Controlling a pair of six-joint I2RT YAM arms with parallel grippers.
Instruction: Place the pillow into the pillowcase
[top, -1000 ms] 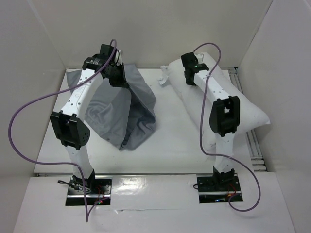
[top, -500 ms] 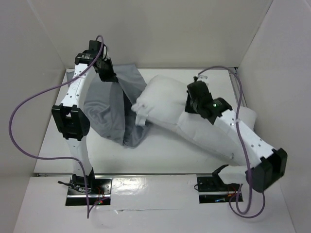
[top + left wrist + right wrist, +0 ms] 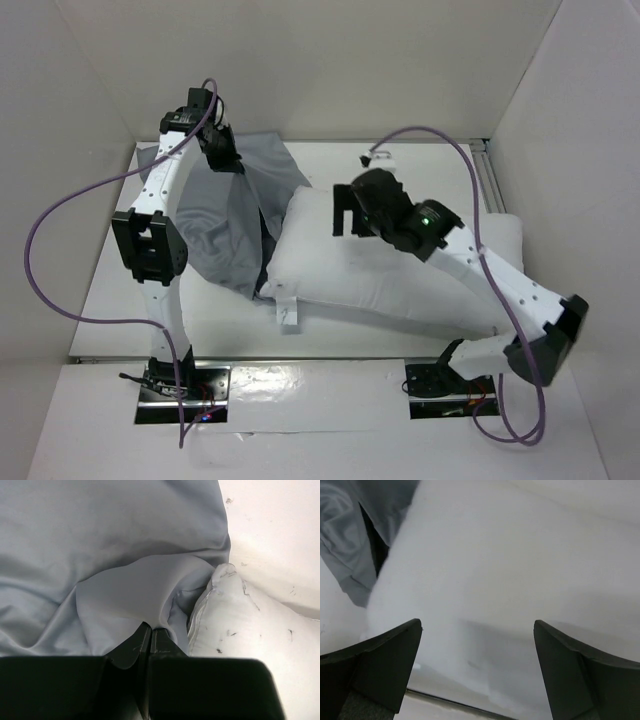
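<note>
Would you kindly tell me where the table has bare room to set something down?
Bare table lies at the far right, between the pillow and the back wall, and at the near left, between the left arm and side wall. The middle is crowded: pillow against pillowcase, right gripper above it.

The top view was bright and evenly lit from above, the white pillow [image 3: 400, 285] almost merging with the table [image 3: 320, 165]. A soft shadow lay under the pillow's 6 o'clock edge, and glare streaked the glossy ledge [image 3: 300, 385] at 6 o'clock. In the left wrist view the pillowcase [image 3: 100, 540] folds were crisp and gently shaded, while the left gripper [image 3: 150, 628] at 6 o'clock was a near-black silhouette. The right wrist view was soft and washed out, with a faint grey shadow crossing the pillow. The right gripper [image 3: 477, 624] showed dark at 5 and 7 o'clock.
</note>
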